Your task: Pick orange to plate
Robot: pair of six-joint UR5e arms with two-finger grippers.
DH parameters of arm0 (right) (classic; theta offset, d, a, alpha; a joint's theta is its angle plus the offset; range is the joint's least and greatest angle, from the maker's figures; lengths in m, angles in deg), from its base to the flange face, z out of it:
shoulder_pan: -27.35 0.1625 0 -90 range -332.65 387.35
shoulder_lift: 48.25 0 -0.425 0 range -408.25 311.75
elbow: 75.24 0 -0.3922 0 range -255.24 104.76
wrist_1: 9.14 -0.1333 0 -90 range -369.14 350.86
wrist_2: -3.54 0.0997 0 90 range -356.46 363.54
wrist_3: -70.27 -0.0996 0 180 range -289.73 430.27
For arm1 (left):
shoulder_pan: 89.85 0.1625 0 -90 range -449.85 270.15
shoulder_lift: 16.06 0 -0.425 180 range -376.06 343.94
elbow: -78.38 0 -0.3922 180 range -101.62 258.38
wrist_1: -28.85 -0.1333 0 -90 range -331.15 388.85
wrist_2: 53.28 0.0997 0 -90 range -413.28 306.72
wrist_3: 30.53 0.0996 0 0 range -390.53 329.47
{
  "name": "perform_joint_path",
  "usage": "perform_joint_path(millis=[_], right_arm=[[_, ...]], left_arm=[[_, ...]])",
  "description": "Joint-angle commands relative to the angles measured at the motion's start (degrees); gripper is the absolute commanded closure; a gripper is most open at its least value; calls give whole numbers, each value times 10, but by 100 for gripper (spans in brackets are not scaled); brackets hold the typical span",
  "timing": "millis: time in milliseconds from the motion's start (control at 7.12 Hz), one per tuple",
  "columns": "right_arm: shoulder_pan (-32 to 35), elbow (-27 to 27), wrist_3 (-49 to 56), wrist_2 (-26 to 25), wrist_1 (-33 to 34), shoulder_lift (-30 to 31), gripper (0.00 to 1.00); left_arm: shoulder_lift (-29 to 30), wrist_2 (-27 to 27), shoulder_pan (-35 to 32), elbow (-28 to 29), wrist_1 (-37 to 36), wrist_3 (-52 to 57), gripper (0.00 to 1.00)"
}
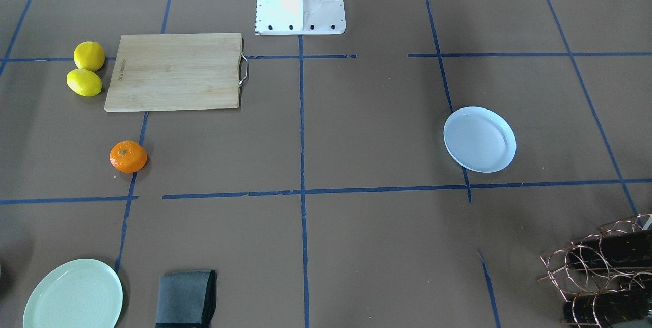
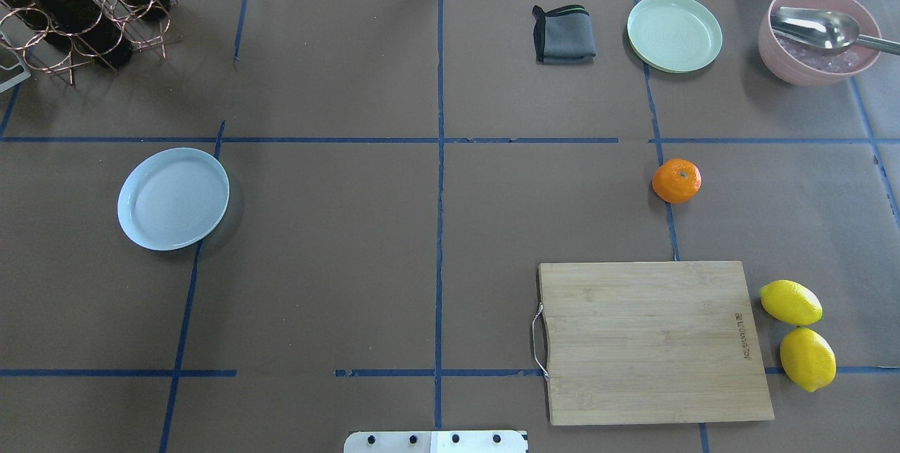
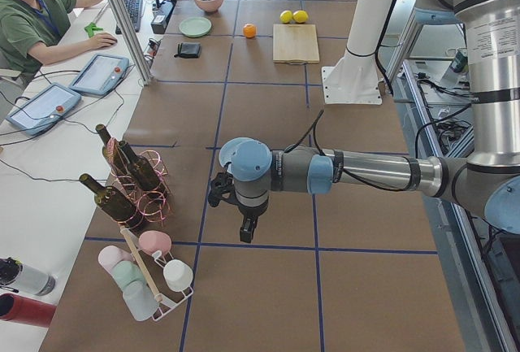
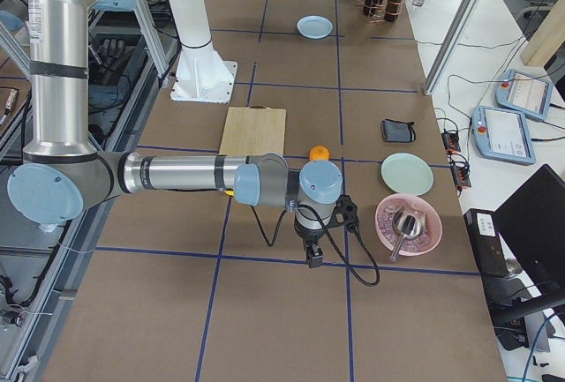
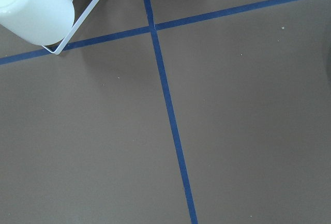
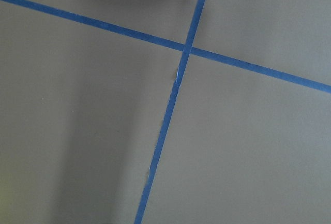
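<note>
The orange (image 2: 676, 181) lies on the brown table on my right side, just beyond the cutting board; it also shows as the orange (image 1: 128, 156) in the front-facing view. The pale blue-white plate (image 2: 173, 198) sits empty far off on my left side, the same plate (image 1: 479, 139). My left gripper (image 3: 246, 230) hangs over the table's left end, beside the cup rack. My right gripper (image 4: 311, 254) hangs over the right end, to the right of the orange (image 4: 319, 153). I cannot tell whether either is open or shut. Both wrist views show table and blue tape, and the left one also a white cup in the rack.
A wooden cutting board (image 2: 654, 340) lies near my base, with two lemons (image 2: 798, 333) beside it. At the far right stand a pale green plate (image 2: 674, 32), a folded grey cloth (image 2: 562, 34) and a pink bowl with a spoon (image 2: 819, 34). A wire bottle rack (image 2: 77, 6) fills the far left corner.
</note>
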Motion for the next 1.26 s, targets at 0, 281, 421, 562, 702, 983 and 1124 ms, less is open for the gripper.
perform_joint_path(millis=[0, 281, 421, 562, 702, 983, 1124], right_arm=[[0, 0, 1, 0, 1, 0, 0], [0, 0, 3, 0, -1, 0, 0], [0, -2, 5, -1, -1, 0, 0], [0, -2, 5, 0, -1, 0, 0], [0, -2, 3, 0, -31, 3, 0], [0, -4, -30, -2, -109, -2, 0], [0, -4, -55, -1, -135, -3, 0]], left_arm=[[0, -2, 0, -1, 0, -1, 0], [0, 1, 0, -4, 0, 0, 0], [0, 2, 1, -4, 10, -3, 0], [12, 4, 1, 1, 51, -6, 0], [25, 23, 1, 7, 90, -6, 0], [72, 30, 1, 25, 244, -9, 0], [79, 29, 3, 36, 308, -11, 0]])
